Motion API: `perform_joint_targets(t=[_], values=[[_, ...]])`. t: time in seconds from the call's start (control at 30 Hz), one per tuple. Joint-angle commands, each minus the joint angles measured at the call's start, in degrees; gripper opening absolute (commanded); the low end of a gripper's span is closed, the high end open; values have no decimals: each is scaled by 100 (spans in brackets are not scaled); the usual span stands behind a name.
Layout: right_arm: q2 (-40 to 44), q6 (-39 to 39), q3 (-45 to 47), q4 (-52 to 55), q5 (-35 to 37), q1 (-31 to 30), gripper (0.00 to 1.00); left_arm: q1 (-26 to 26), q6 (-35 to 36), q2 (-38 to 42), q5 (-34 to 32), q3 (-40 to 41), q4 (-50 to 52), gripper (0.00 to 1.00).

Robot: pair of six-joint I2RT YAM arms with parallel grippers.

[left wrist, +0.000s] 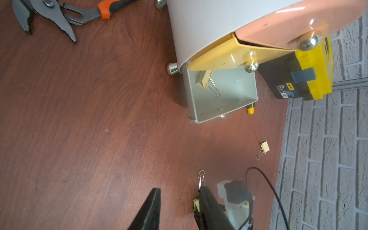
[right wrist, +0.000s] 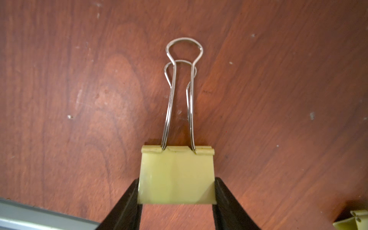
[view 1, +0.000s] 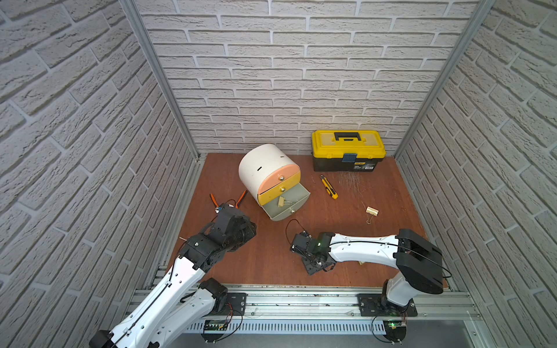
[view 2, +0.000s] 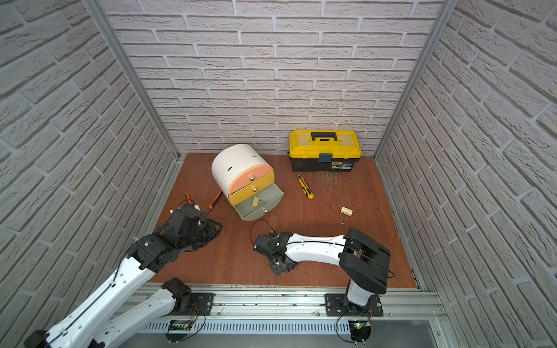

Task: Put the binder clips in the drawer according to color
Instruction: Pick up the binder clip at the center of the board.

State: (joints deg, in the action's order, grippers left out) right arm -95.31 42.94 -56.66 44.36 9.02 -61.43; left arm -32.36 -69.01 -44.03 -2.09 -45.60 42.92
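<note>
Right wrist view: my right gripper [right wrist: 176, 196] has both fingers pinched on a pale yellow clip [right wrist: 176, 177] lying on the table [right wrist: 59, 79]. Left gripper [left wrist: 177, 209] sits open, empty; grey drawer [view 1: 286, 205] pulled out.

The only print sits on the black lower front of the yellow-black toolbox [view 1: 348, 149] at the far right of the table: a small label [view 1: 366, 166] with a yellow patch and pale lines of writing. It is too small and blurred to read in both top views, but the left wrist view [left wrist: 285, 90] shows it more clearly
</note>
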Motion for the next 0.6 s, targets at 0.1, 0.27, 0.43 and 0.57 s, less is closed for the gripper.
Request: perform_joint_targets(t=[0.1,0.27,0.43,0.57], values=[[182,-227,-490,416,207,159,45,7,173,-218,46,-166,-351,38],[298,-536,-944,706,259,459,44,28,367,-526,136,-363,-452,38],[346,-875,-1497,928,194,859,43,140,576,-878,317,-585,-622,38],[295,-1075,-1962,1009,29,1218,42,224,785,-1200,490,-826,-721,38]])
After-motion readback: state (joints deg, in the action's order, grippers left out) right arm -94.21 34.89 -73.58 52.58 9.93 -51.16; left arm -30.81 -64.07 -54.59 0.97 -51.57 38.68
